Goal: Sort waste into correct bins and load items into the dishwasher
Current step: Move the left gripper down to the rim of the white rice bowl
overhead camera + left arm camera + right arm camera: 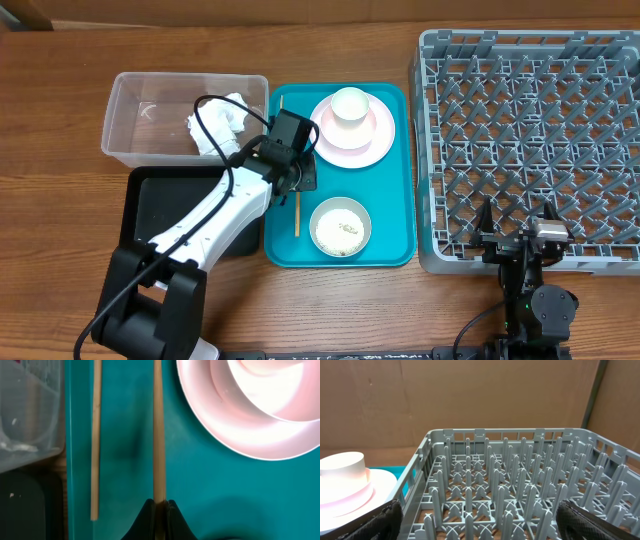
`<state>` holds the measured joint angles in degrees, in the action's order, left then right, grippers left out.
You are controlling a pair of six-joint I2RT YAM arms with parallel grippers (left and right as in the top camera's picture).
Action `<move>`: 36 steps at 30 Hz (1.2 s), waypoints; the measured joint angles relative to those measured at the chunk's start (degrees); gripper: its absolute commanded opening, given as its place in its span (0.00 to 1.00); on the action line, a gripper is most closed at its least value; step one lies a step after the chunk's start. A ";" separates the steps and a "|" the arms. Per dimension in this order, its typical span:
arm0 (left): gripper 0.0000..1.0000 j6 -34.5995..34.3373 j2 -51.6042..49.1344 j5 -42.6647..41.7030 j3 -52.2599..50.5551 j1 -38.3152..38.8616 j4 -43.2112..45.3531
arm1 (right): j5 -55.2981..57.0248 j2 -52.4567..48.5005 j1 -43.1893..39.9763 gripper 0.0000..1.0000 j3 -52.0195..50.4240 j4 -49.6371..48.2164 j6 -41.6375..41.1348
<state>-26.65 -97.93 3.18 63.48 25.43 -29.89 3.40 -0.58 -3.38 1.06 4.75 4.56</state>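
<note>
My left gripper (160, 506) (298, 185) is shut on one wooden chopstick (159, 430) (297, 215) over the teal tray (395, 245). The second chopstick (95, 440) lies loose along the tray's left edge. To the right is the pink-white plate (375, 140) (240, 435) with a white cup (350, 105) (342, 467) on it. A bowl (340, 226) holding rice sits at the tray's near end. A crumpled white tissue (220, 125) lies in the clear tub (135, 110). My right gripper (515, 238) (485, 527) is open at the near edge of the grey dishwasher rack (530, 130) (520, 485), holding nothing.
The black tray (150, 200) sits in front of the clear tub, under my left arm. The rack's upright pegs fill the right side of the table. Brown wooden table (60, 240) surrounds everything.
</note>
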 measured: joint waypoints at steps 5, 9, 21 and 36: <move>0.04 -0.02 -2.45 0.15 0.00 0.00 2.38 | 0.00 0.00 0.00 1.00 0.00 -0.02 0.00; 0.03 -0.04 -4.59 0.52 0.00 0.00 4.13 | -0.02 0.00 0.00 1.00 0.00 0.02 0.02; 0.11 -0.17 -5.22 2.03 0.00 0.00 6.12 | 0.02 0.00 0.00 1.00 0.00 0.02 0.02; 0.44 0.52 -5.22 2.05 0.02 0.00 8.61 | 0.00 0.00 0.00 1.00 0.00 0.00 -0.02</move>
<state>-26.13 -103.15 5.23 63.51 25.43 -21.28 3.40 -0.58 -3.38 1.06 4.75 4.54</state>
